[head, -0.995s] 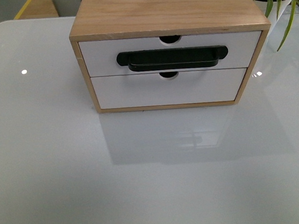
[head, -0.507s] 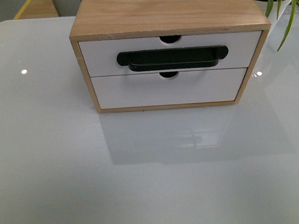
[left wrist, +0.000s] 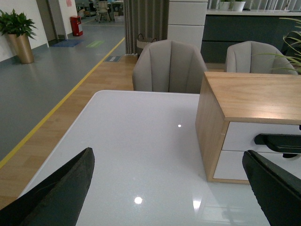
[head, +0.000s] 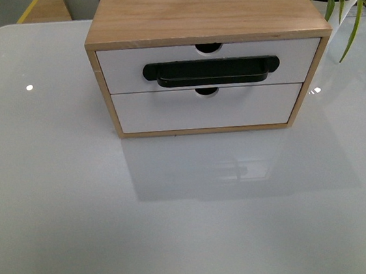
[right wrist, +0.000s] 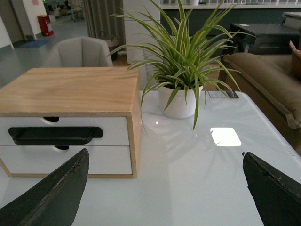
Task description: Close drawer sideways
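A wooden two-drawer box (head: 202, 7) stands on the white table at the back middle. Its upper drawer (head: 124, 71) has a white front, a long black bar handle (head: 210, 71) and a semicircular notch in its top edge; its front sits level with the box's face. The drawer also shows in the left wrist view (left wrist: 249, 136) and the right wrist view (right wrist: 113, 132). Neither gripper shows in the front view. My left gripper (left wrist: 171, 188) is open above the table, left of the box. My right gripper (right wrist: 164, 188) is open above the table, right of the box.
A plain lower drawer front (head: 206, 111) sits under the handled one. A potted spider plant (right wrist: 181, 70) stands at the box's right. The white table (head: 79, 207) stretches in front. Grey chairs (left wrist: 169, 66) stand behind the table.
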Controlling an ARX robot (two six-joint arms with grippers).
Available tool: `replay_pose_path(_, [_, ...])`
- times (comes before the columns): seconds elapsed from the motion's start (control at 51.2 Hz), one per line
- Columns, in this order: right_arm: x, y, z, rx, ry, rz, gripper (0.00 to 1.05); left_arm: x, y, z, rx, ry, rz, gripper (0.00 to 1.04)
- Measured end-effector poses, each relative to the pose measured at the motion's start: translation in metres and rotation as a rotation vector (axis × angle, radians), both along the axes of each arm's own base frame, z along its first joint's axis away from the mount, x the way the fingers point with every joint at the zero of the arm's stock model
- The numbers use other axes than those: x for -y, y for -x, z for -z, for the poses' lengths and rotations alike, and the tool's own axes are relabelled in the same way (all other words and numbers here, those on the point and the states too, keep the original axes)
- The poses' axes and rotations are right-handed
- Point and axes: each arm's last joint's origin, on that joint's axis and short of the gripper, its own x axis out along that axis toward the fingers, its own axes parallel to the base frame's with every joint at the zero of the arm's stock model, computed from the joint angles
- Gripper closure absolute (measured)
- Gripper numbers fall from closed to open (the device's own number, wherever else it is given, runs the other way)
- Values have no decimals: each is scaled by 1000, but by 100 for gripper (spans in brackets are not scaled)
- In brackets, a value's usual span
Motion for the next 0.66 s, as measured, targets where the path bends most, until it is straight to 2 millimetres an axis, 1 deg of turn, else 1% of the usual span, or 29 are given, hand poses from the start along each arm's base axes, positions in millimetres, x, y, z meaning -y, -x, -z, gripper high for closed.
replay_pose_path(0.663, [0,0,0,0,0,0,9,0,0,0,0,0,0,9])
